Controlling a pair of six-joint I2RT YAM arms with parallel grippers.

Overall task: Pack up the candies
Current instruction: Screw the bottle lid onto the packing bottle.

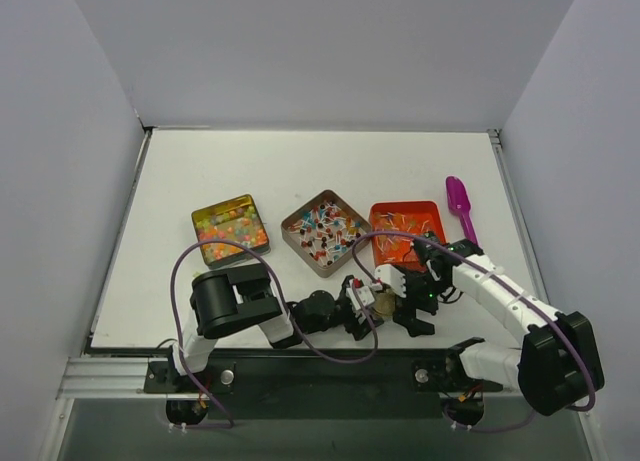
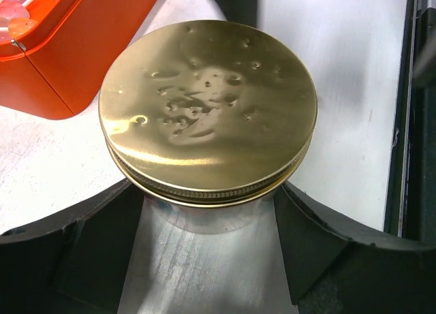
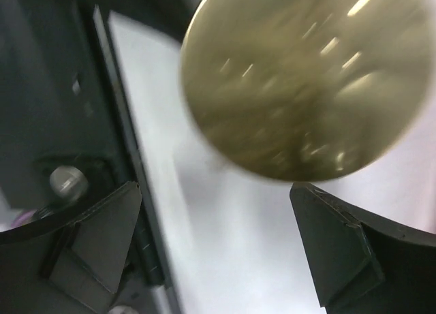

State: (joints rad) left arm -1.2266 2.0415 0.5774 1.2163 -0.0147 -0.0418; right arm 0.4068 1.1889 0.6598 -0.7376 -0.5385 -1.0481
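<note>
White tabletop [image 1: 300,166] carries three open tins [image 1: 220,204] of candies [image 1: 231,229] beyond the arms. Left hand [image 2: 211,212] clenches the jar [image 2: 204,259] at the near edge, evidently to steady it. Right hand [image 3: 214,218], fingers spread, hovers beside the gold lid [image 2: 208,110], likely to unscrew it.

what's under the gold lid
Just below the gold lid, only the pale, shiny side of a jar shows, between the fingers of the left gripper. The lid covers the jar's mouth, so whatever is inside cannot be seen.
</note>
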